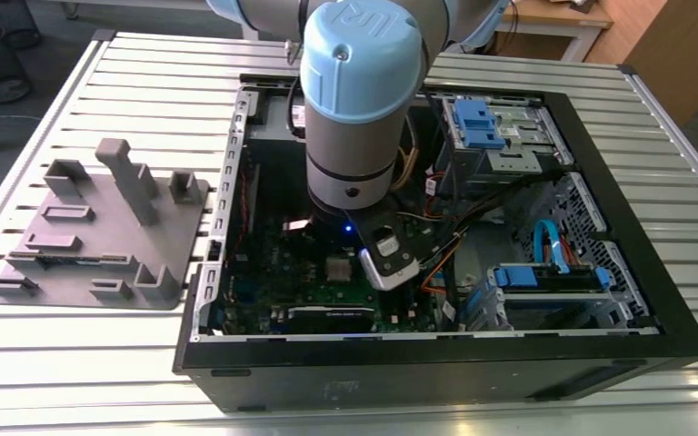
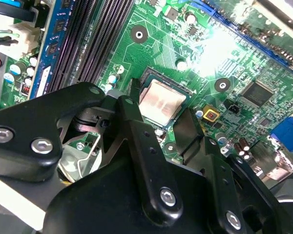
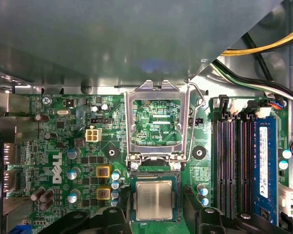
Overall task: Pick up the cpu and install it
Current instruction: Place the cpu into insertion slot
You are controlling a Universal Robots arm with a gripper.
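Note:
The cpu (image 3: 155,200) (image 2: 161,102) is a small square chip with a pale silvery top. It lies flat in the dark socket on the green motherboard (image 3: 68,146). My gripper (image 3: 156,212) (image 2: 158,111) is open just above it, with one black finger (image 2: 132,122) on each side of the socket and a gap wider than the chip. Neither finger touches the chip. The socket's metal load plate (image 3: 156,122) stands swung open beside it. In the exterior view my arm (image 1: 349,136) reaches down into the open computer case (image 1: 640,345).
Memory slots and a blue memory module (image 3: 263,161) run beside the socket. Yellow, black and white cables (image 3: 263,48) hang near the case wall. A grey plastic tray with upright posts (image 1: 94,236) sits on the slatted table at the exterior view's left. Drive bays (image 1: 494,127) line the case.

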